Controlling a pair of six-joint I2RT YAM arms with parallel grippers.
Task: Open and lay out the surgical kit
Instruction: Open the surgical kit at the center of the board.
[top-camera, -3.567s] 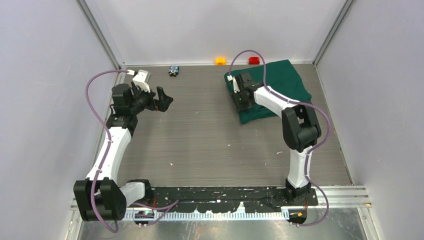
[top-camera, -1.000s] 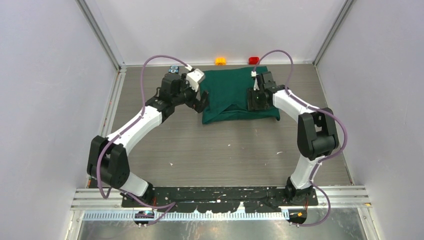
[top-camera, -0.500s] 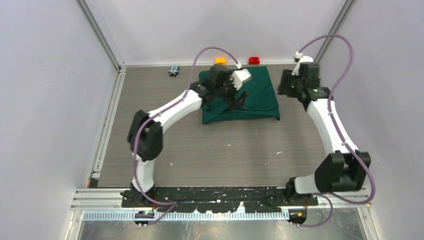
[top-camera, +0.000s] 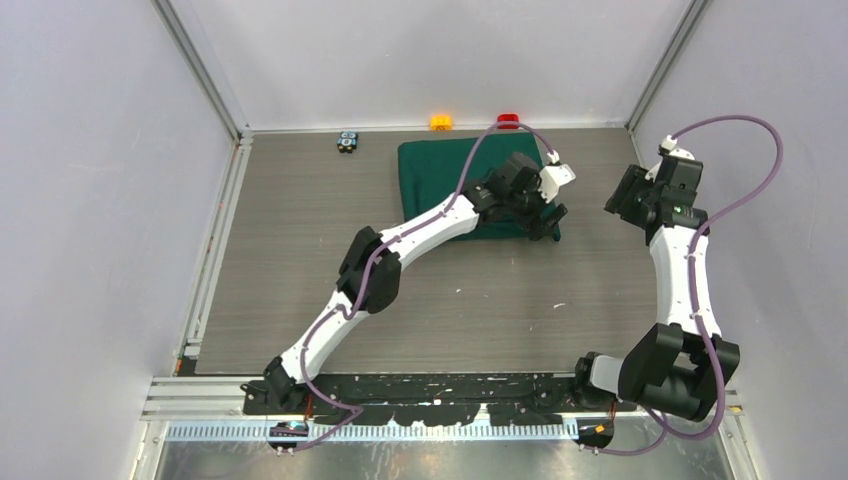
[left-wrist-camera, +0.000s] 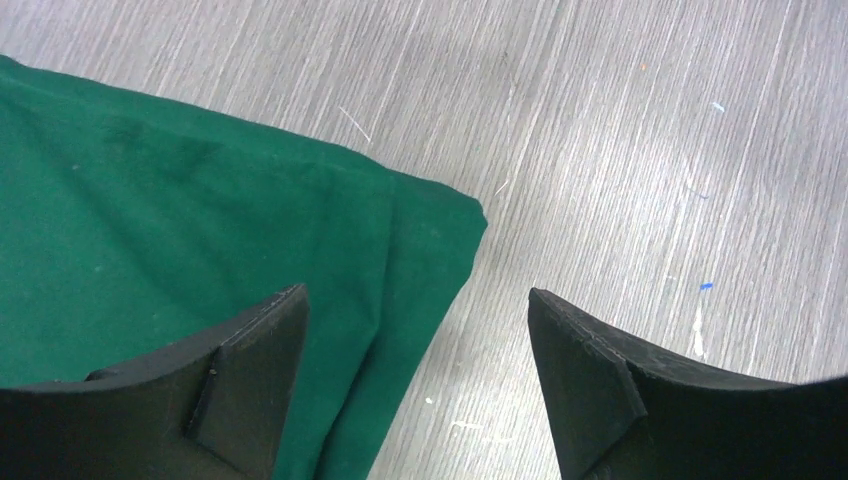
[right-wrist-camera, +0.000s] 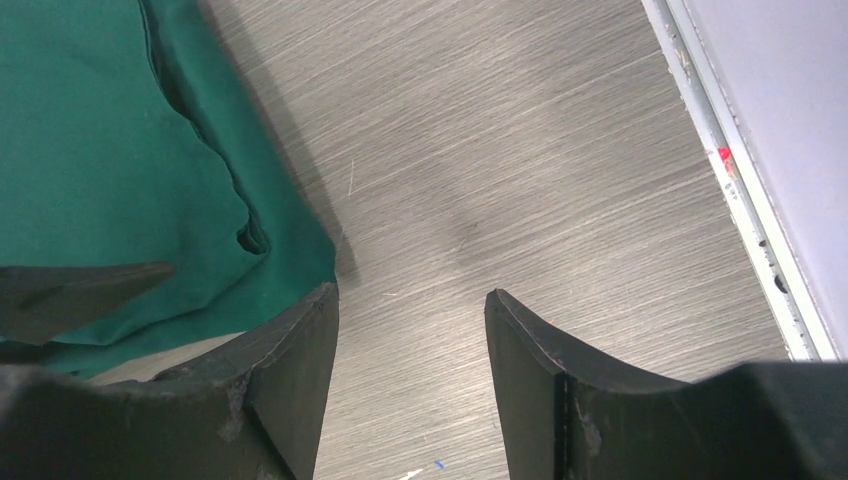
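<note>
One dark green cloth wrap (top-camera: 440, 175), folded shut; lies at the far middle of the surface (top-camera: 450, 290). Left end effector (top-camera: 548, 222) at its near right corner: stands spread, pinches nothing. Right end effector (top-camera: 618, 200) off to the right over bare surface: likewise spread, empty, apart from the cloth. Beyond, by the back wall: orange block (top-camera: 440, 122), red block (top-camera: 508, 121), black-blue block (top-camera: 347, 141).

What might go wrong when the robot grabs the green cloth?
The left gripper hangs open over a folded corner of the cloth; it might pinch several layers, or drag the whole bundle instead of unfolding it. The left arm stretches far across, near the right gripper, so they might bump.
</note>
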